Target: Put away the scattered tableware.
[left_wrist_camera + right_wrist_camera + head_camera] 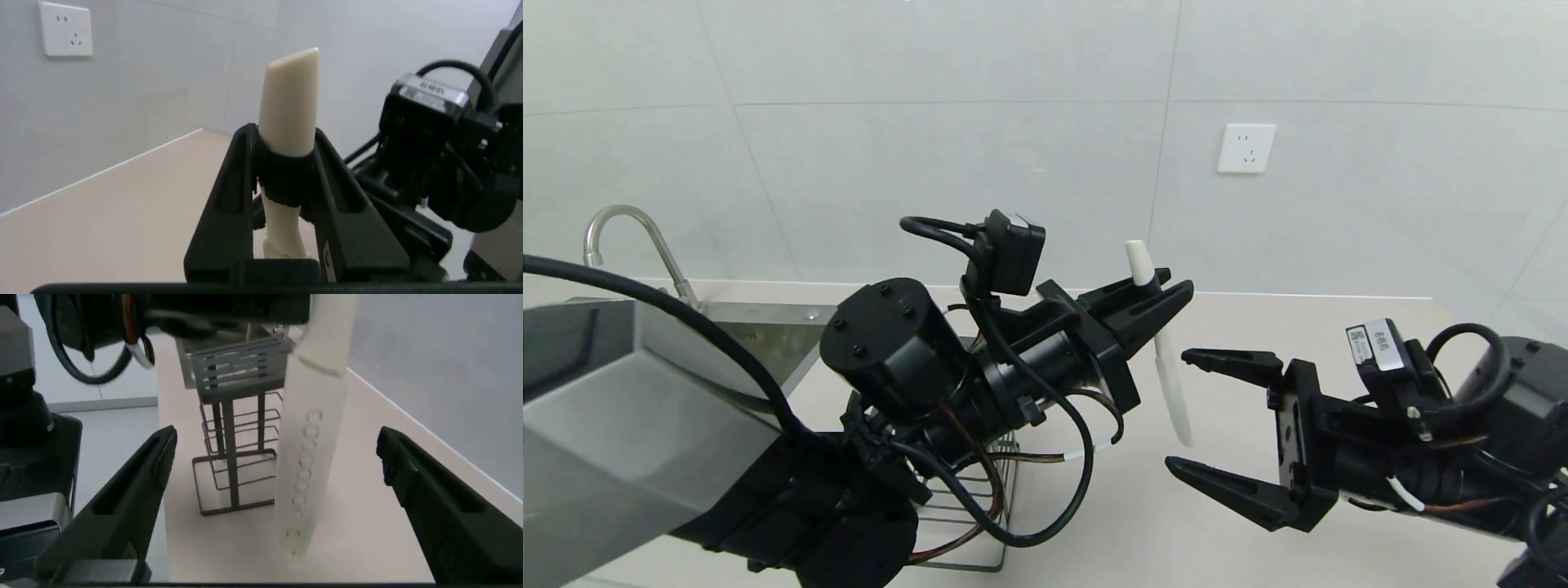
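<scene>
Knife [1174, 392], white, hangs blade-down at the centre of the head view, its handle clenched in the left gripper [1156, 292] above the counter [1339, 327]. The right gripper [1184, 410], right of centre, is spread wide and faces the blade. In the right wrist view the perforated blade [315, 449] lies between the parted fingers [122, 506], apart from both. A wire rack [1005, 490] stands at lower centre, partly behind the left arm and just beside the sink [605, 392] at lower left. Its bars look bare where they show in the right wrist view [237, 457], though part of it is hidden. As a judgement, the task is at an early-to-middle stage: one piece is lifted off the counter but not yet stowed. It appears just passed from the right gripper to the left, which is next to put it away. Left to do are that placement, the release, and any further pieces; how many of those remain cannot be told.
</scene>
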Controlling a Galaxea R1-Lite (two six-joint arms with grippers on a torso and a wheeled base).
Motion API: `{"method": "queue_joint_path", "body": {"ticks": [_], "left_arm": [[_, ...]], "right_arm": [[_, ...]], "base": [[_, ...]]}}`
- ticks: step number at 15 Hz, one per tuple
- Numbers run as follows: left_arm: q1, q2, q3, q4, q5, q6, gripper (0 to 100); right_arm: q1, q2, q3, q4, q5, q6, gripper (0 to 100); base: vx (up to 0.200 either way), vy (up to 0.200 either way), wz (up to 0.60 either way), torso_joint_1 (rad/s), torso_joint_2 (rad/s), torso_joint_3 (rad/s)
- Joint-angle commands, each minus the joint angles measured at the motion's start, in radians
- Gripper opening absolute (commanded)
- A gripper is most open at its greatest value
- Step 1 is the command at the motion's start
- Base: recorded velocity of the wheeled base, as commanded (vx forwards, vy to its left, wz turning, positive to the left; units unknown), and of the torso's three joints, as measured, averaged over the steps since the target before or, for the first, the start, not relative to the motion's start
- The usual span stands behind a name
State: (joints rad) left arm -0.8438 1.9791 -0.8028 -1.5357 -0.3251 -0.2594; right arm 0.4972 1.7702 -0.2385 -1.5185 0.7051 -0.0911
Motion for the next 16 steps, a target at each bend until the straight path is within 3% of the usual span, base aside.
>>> {"method": "queue_joint_path", "body": {"ticks": [1,4,7,10,13,16], "left_arm": [[0.011,-0.091,0.004,0.045,0.009,0.015,0],[0.022,-0.186,0.037,0.137,0.046,0.066,0],[0.038,-0.269,0.112,0.178,0.074,0.080,0],[0.111,-0.303,0.183,0.180,0.067,0.172,0],[0.121,-0.321,0.180,0.158,0.069,0.177,0],[0.124,-0.349,0.186,0.167,0.074,0.178,0]], "right_arm": [[-0.036,-0.091,0.064,-0.002,-0.010,-0.001,100],[-0.178,-0.247,0.186,-0.002,-0.010,-0.003,100],[-0.345,-0.474,0.239,0.034,-0.009,0.001,100],[-0.442,-0.707,0.239,0.153,-0.009,-0.004,100],[-0.477,-0.920,0.239,0.271,-0.006,-0.012,100],[-0.473,-1.244,0.239,0.492,-0.006,-0.044,100]], "base": [[0.000,0.000,0.00,0.000,0.00,0.000],[0.000,0.000,0.00,0.000,0.00,0.000],[0.000,0.000,0.00,0.000,0.00,0.000],[0.000,0.000,0.00,0.000,0.00,0.000],[0.000,0.000,0.00,0.000,0.00,0.000],[0.000,0.000,0.00,0.000,0.00,0.000]]}}
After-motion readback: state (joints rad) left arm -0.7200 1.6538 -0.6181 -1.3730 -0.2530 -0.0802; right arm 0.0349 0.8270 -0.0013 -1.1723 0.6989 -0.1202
